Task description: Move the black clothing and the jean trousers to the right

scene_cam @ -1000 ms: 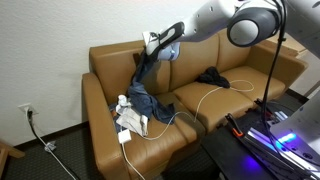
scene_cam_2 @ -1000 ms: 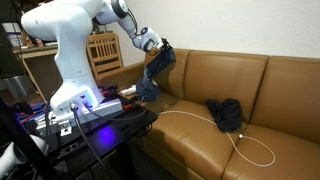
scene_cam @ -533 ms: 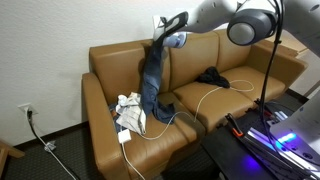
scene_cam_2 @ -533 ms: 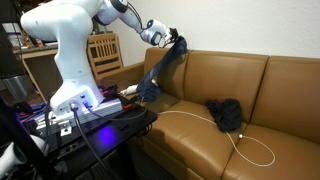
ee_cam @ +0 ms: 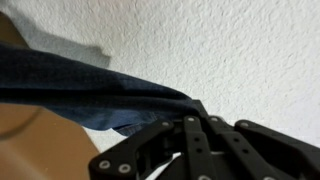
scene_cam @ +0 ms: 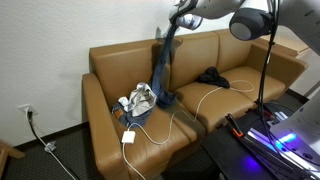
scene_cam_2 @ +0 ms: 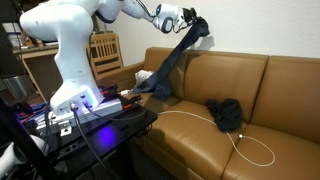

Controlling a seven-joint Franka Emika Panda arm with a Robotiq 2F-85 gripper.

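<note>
Moved: the tool (scene_cam: 181, 13) has gone up to the top middle of the frame, and the jean trousers (scene_cam: 164, 62) hang longer and straighter than before.
Tool: clenched on the top end of the jean trousers.
Jean trousers: straight below the tool, long way up and down, with the bottom end down by the white cloth (scene_cam: 138, 100).
Black clothing (scene_cam: 210, 76): lies alone, right of centre.
Next: I think the trousers must swing toward the frame's right.
</note>
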